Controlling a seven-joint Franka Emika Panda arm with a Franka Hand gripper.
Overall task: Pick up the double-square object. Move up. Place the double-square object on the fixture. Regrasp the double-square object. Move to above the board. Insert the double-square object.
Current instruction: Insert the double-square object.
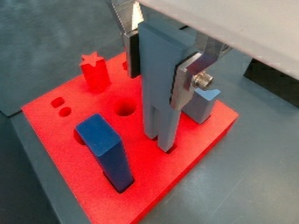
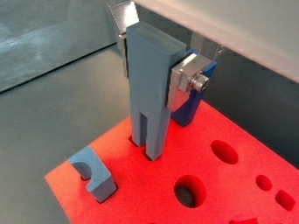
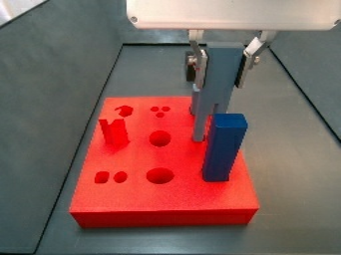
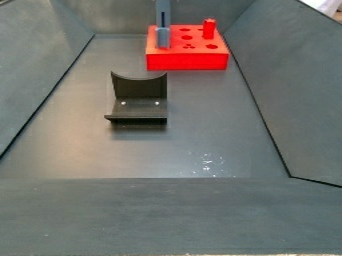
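Gripping the double-square object (image 3: 212, 95) near its top, the end effector (image 3: 220, 62) hangs over the board (image 3: 134, 194), its two flat silver fingers (image 3: 194, 66) pressed on opposite faces of the bar. That bar stands upright, long axis vertical, its lower end down at the red surface; in a wrist view the lower end (image 2: 149, 144) shows a slit up its middle and sits right at a hole, though how deep it goes I cannot tell.

Going left to right in a side view: on the left part of the board stands a short red star-shaped peg (image 3: 114, 130), with small round holes (image 3: 160, 108) beside it and a larger round hole (image 3: 159, 176) nearer the front edge. Then comes the slate bar in the clamped end effector, and just to its right a tall bright-blue block (image 3: 224, 146) stands upright near the front right corner, close to the bar but apart from it.

In a wrist view a short pale grey-blue peg (image 2: 93, 174) stands in the board near one corner, and the finger (image 2: 190, 73) with its screw lies flat against the bar's side.

In a side view from far off, the fixture (image 4: 136, 99) sits alone on the dark worktop (image 4: 160, 160), well apart from the board (image 4: 187, 57), with the upright bar (image 4: 163, 20) rising above the board's left part
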